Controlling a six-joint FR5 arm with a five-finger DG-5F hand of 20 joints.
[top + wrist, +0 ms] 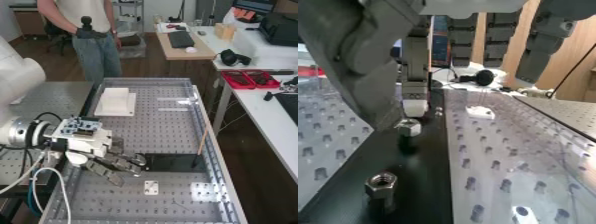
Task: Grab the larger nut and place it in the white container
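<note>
Fingers [415, 85] hang straight, one tip beside a metal nut [409, 128].

Robotics lab, going by white jointed robot arm [23, 76] with dark grey robot hand [121, 162], bare rectangular circuit board [80, 127], grey perforated metal desk [156, 135], red plastic trays [239, 87] on white side table [261, 112].
</note>
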